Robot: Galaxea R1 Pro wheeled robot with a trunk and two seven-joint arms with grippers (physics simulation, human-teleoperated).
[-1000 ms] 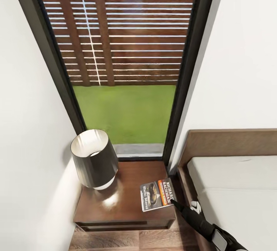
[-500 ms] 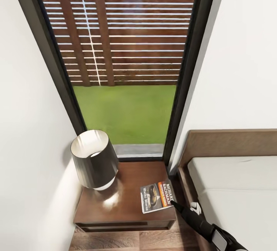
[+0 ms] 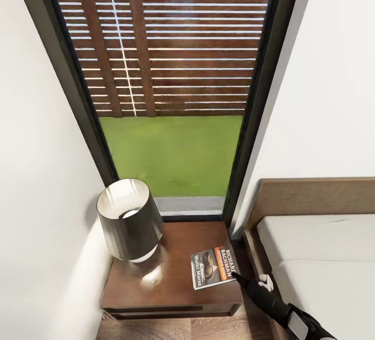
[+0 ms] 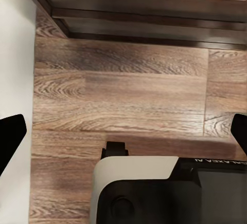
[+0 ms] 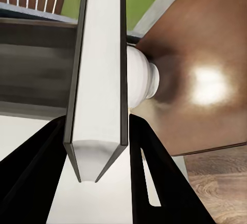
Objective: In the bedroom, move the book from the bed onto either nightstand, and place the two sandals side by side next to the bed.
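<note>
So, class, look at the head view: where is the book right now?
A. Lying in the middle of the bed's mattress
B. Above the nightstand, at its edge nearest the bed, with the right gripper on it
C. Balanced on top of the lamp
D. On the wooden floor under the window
B. The book is held above the nightstand at its bed-side edge, the right gripper closed on its corner.

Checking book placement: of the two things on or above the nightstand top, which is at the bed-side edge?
The book, held flat beside the bed; the lamp stands toward the wall.
</note>
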